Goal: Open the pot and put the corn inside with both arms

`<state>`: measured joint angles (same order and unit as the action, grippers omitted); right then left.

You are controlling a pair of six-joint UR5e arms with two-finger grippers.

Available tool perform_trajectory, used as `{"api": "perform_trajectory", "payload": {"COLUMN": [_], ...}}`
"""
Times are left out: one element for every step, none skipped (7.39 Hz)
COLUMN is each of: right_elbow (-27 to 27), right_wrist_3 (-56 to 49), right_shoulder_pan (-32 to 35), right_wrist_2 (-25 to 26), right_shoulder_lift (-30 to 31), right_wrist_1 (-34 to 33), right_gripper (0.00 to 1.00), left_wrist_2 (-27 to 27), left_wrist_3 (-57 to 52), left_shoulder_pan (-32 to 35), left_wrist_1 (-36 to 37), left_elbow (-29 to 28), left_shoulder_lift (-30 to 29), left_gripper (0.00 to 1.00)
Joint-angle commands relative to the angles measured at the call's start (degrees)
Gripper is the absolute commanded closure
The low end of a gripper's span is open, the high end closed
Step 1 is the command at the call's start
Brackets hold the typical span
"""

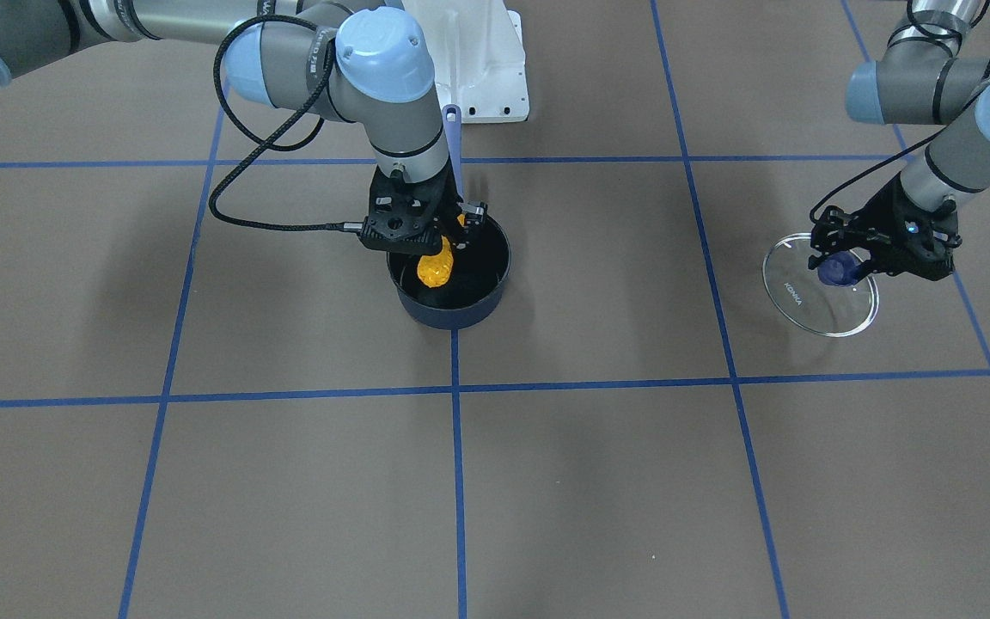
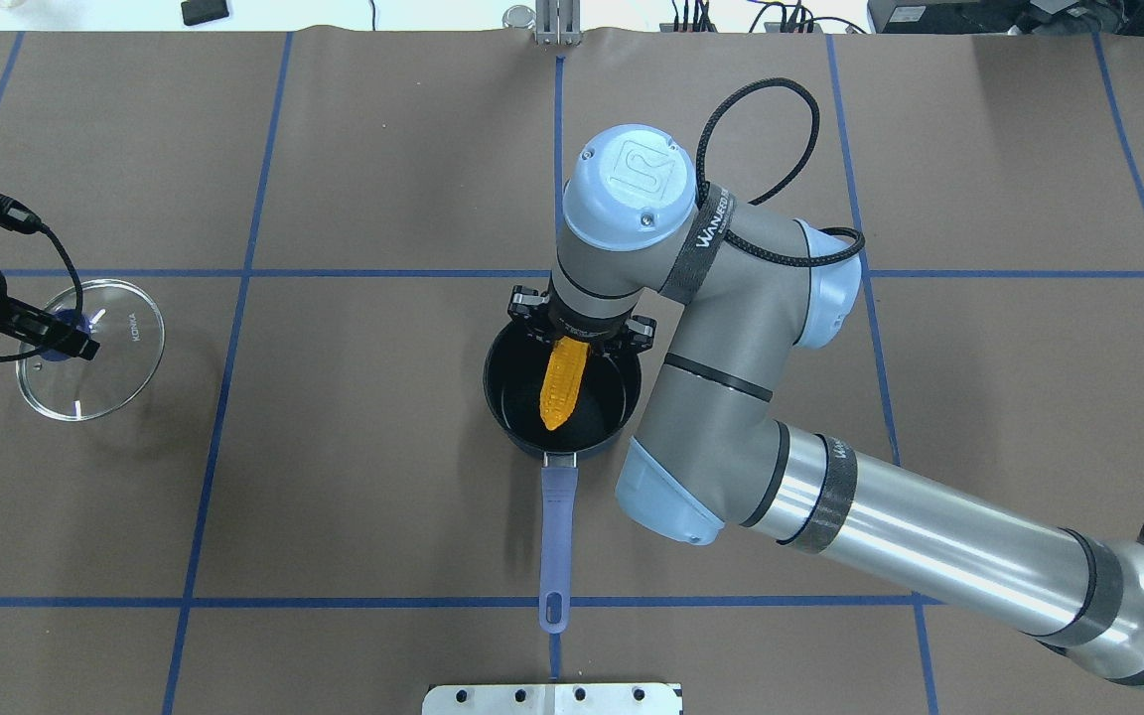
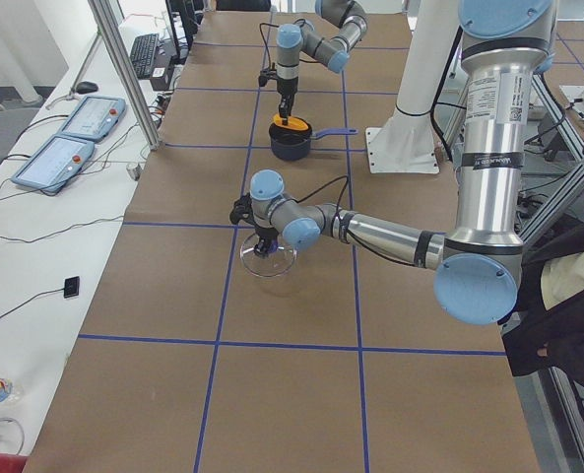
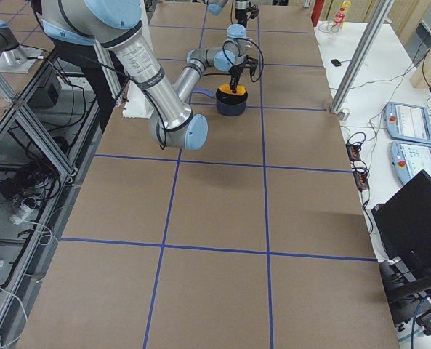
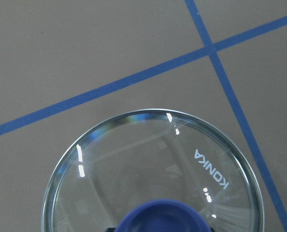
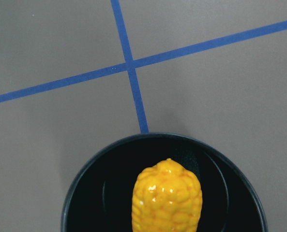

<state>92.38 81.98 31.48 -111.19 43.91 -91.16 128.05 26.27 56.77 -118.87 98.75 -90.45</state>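
Observation:
The dark blue pot [image 1: 452,314] stands open at the table's middle, its blue handle [image 2: 557,516] pointing toward the robot. My right gripper [image 1: 426,230] is part open at the thick end of the yellow-orange corn [image 2: 562,385], which is tilted, tip down, inside the pot's rim [image 6: 85,193]. The corn [image 6: 167,198] fills the bottom of the right wrist view. My left gripper [image 1: 843,268] is shut on the blue knob [image 5: 162,215] of the glass lid [image 2: 110,367], far out to my left, low over the table; I cannot tell whether the lid touches it.
Brown paper with blue tape lines covers the table. A white arm mount [image 1: 478,60] stands just behind the pot's handle. Tablets and cables lie on the white side bench [image 3: 65,138].

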Motion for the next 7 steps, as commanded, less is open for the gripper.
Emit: {"api": "perform_trajectory", "payload": {"right_elbow": [-1.23,-1.93,-3.59,-3.7,-3.7,-3.52,-3.09], "right_wrist_3": [-0.24,-0.24,-0.15,-0.07,-0.07,0.02,0.11], "right_shoulder_pan": [-0.36,-0.62,-0.97,-1.06,-1.15,-1.15,-1.15], "right_wrist_2": [0.62,1.41,1.42,1.42,2.03,3.42,3.52], "right_shoulder_lift": [-0.05,-0.13,-0.05,-0.05,-0.05,-0.13,-0.22], "right_wrist_1": [0.37,1.5,3.69,4.06,4.67,5.54,5.55], "right_gripper": [0.53,0.53,0.52,0.52,0.29,0.01,0.0], "left_wrist_2": [-0.16,-0.25,-0.34,-0.34,-0.43,-0.43,-0.51], "left_wrist_3": [0.01,0.01,0.18,0.19,0.19,-0.16,0.01], "left_shoulder_pan": [0.0,0.0,-0.08,-0.08,-0.26,-0.17,-0.17], "left_wrist_1": [-0.04,-0.04,-0.04,-0.04,-0.04,-0.04,-0.04], "left_elbow": [-0.23,-0.31,-0.4,-0.4,-0.66,-1.19,-1.37], "left_shoulder_lift": [0.1,0.1,0.01,0.01,-0.08,0.01,0.01], "left_gripper": [0.51,0.51,0.51,0.51,0.51,0.51,0.51]}}
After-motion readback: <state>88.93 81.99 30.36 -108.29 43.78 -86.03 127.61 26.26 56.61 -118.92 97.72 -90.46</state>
